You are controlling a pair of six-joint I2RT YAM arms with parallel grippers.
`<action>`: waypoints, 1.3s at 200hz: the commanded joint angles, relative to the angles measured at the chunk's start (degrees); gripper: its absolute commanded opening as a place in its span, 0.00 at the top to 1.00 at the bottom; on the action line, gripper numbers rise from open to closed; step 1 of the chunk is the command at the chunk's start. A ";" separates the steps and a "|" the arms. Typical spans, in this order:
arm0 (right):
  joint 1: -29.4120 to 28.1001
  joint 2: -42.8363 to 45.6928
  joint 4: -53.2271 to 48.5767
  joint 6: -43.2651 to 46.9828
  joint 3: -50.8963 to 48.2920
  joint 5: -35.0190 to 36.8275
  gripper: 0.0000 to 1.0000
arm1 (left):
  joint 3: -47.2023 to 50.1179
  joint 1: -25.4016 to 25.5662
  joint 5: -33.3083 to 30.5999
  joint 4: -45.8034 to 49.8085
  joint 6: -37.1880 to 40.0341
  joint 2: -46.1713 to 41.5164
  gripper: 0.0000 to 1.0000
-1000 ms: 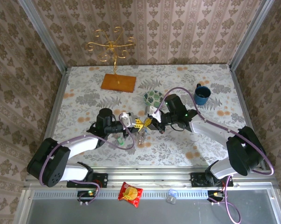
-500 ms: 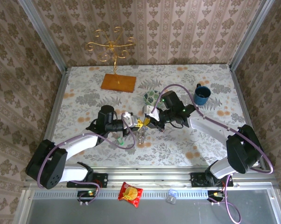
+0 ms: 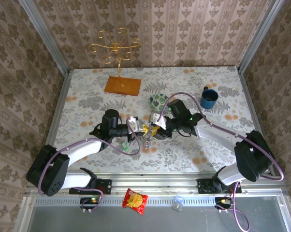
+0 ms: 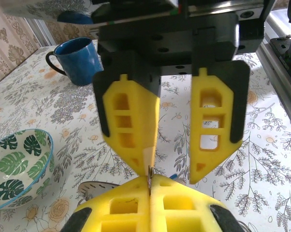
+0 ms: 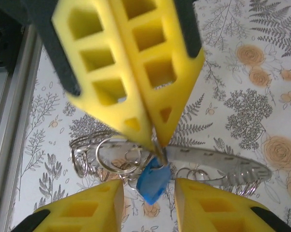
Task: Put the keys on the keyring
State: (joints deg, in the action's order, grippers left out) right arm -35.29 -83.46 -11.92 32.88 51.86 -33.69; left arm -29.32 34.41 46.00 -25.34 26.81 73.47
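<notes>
Top view: the left end effector [image 3: 141, 128] and right end effector [image 3: 153, 129] meet tip to tip over the tabletop [image 3: 87, 104], with the keyring [image 3: 146, 141] just beneath.

Left wrist: the left pads are pressed together on a thin metal edge.

Right wrist: the blue key [image 5: 152, 181] hangs from those closed tips, between the right's spread fingers.

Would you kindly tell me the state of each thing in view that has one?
left gripper, fingers shut on the blue key.
right gripper, fingers open, empty.
blue key, pinched, head hanging below the left fingertips.
keyring, hanging in the air.
mug, upright.
bowl, upright, empty.
</notes>
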 commanded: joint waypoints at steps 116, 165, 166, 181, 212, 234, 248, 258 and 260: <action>-0.04 -1.64 4.71 -4.15 -0.72 -1.31 0.83 | 2.84 -0.31 -0.63 -5.50 -3.97 -0.26 1.00; -0.07 -2.07 5.89 -4.95 -0.70 -1.82 0.95 | 3.22 -0.40 -0.51 -6.61 -4.56 -0.17 1.00; -0.05 -2.11 5.87 -4.98 -0.75 -1.82 0.96 | 3.26 -0.40 -0.53 -6.63 -4.61 -0.17 1.00; 0.00 -2.33 5.78 -4.90 -0.70 -1.88 1.00 | 3.43 -0.40 -0.60 -7.24 -4.80 -0.17 1.00; -0.04 -4.03 4.42 -4.60 -0.41 -1.60 1.00 | 3.83 -0.40 0.02 -8.39 -4.53 -0.10 1.00; -0.04 -4.00 3.90 -4.58 -0.06 -1.77 1.00 | 4.01 -0.44 -0.16 -8.90 -4.57 -0.08 1.00; 0.04 -3.40 3.97 -4.53 -0.10 -1.82 1.00 | 3.92 -0.40 -0.20 -8.52 -4.20 0.00 1.00; 0.21 -2.89 4.23 -4.70 -0.17 -1.90 0.98 | 3.92 -0.40 -0.20 -8.41 -4.00 0.05 1.00; 0.28 -2.75 4.37 -4.85 -0.24 -1.95 0.97 | 4.01 -0.40 -0.21 -8.41 -3.97 0.13 1.00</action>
State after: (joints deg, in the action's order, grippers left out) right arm -35.29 -86.87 -7.07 28.29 51.13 -34.72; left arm -25.98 34.04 44.95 -33.06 23.14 73.47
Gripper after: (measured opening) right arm 0.053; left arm 0.058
